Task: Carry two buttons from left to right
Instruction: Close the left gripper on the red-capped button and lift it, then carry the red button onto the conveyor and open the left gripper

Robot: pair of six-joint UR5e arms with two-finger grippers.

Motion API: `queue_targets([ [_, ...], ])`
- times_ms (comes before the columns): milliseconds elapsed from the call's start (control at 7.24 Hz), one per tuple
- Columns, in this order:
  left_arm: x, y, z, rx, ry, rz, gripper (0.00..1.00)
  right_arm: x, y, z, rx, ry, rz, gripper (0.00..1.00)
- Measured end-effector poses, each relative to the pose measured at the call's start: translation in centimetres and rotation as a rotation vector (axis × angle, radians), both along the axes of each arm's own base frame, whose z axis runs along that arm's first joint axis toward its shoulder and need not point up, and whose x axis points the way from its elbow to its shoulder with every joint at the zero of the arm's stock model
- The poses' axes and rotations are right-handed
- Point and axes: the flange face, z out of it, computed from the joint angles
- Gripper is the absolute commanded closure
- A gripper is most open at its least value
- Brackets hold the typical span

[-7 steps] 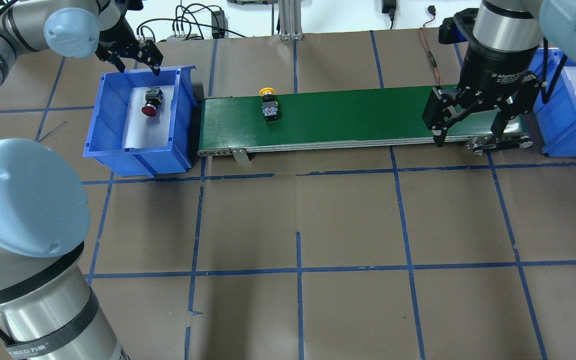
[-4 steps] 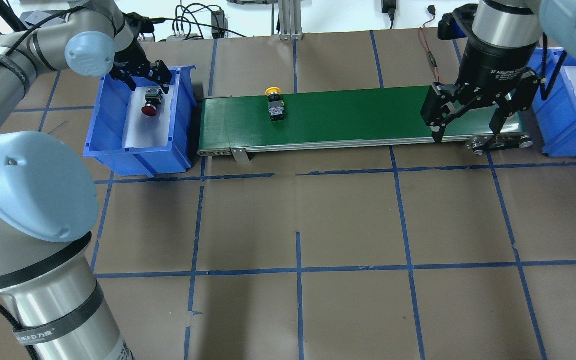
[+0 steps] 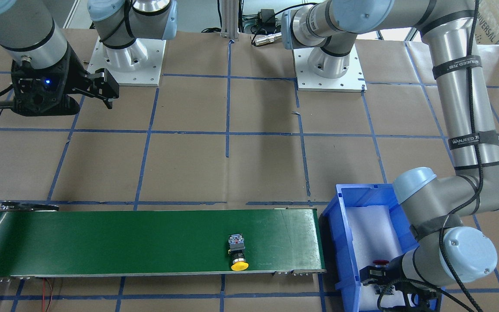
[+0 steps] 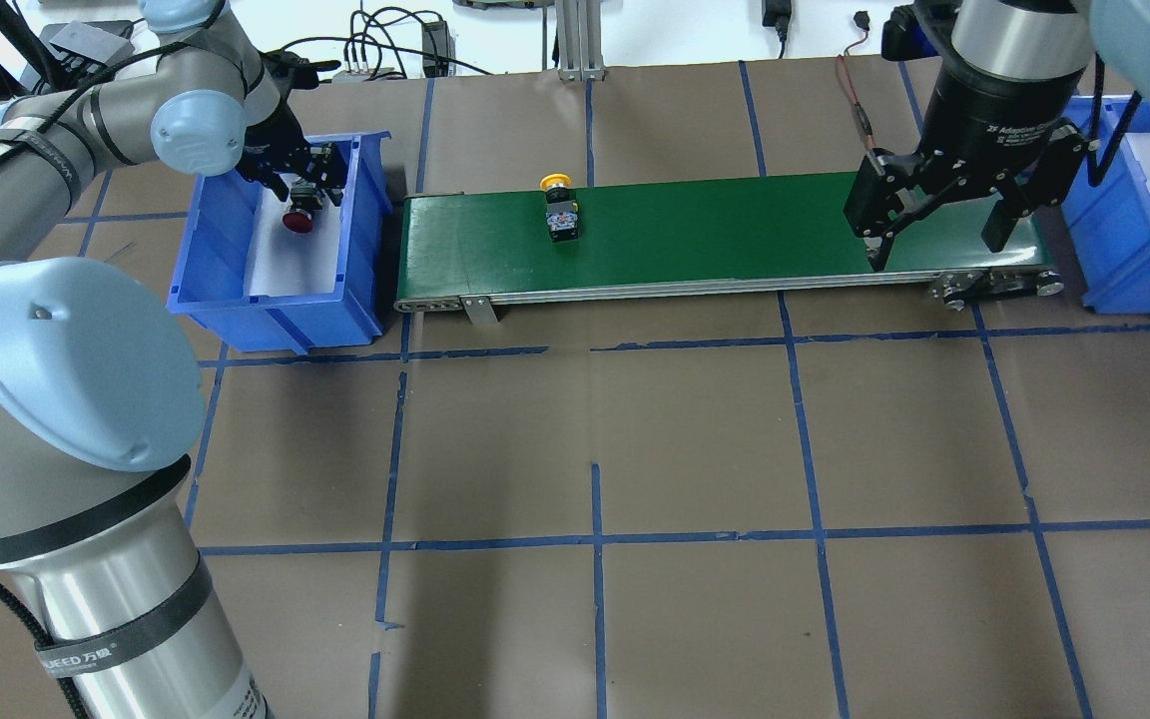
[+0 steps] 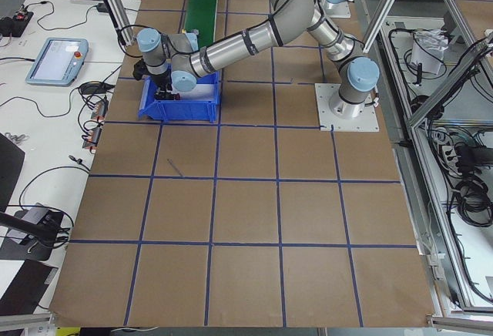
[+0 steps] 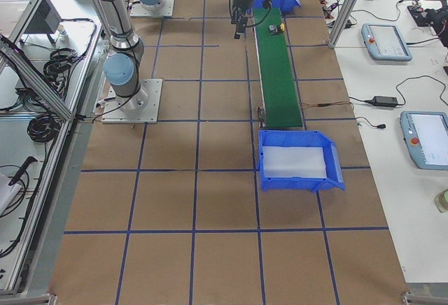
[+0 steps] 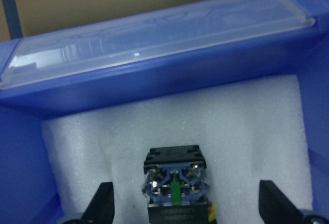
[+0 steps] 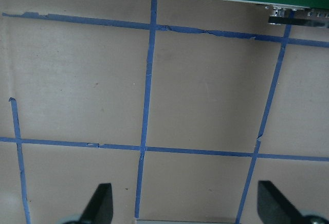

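Note:
The red button [image 4: 298, 217] lies on white foam in the left blue bin [image 4: 226, 300]. My left gripper [image 4: 303, 182] is down in that bin, open, with one finger on each side of the button's grey contact block [image 7: 175, 185]; the fingers [image 7: 103, 206] stand apart from it. The yellow button [image 4: 561, 210] lies on the green conveyor belt [image 4: 715, 235], left of its middle, and also shows in the front view [image 3: 237, 252]. My right gripper [image 4: 934, 225] is open and empty, hanging over the bare table in front of the belt.
A second blue bin [image 4: 1129, 235] with white foam stands past the belt's right end. Cables and an aluminium post [image 4: 575, 40] lie behind the belt. The brown table [image 4: 695, 449] carries a blue tape grid.
My left gripper has come down from the bin's back rim into the bin, around the red button. The yellow button has drifted right on the belt. My right gripper has shifted slightly back.

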Motion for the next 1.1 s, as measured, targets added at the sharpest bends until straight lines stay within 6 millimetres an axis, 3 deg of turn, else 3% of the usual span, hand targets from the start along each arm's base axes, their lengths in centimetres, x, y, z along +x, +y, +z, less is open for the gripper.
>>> queue_targets([
  [414,-0.3,-0.2,3.0,-0.048,-0.007,-0.001,0.86,0.0,-0.7,0.1,-0.063,0.0,-0.004,0.0],
  [552,-0.6,0.3,5.4,-0.064,-0.012,-0.002,0.87,0.1,-0.8,0.8,-0.096,-0.001,-0.006,0.0],
  [828,-1.8,3.0,12.1,-0.055,-0.014,0.03,0.86,0.6,-1.2,2.7,-0.165,-0.032,-0.005,0.0],
  [1104,-5.0,6.4,18.6,-0.045,-0.014,0.107,0.86,1.0,-1.3,3.5,-0.188,-0.054,-0.003,0.0],
])
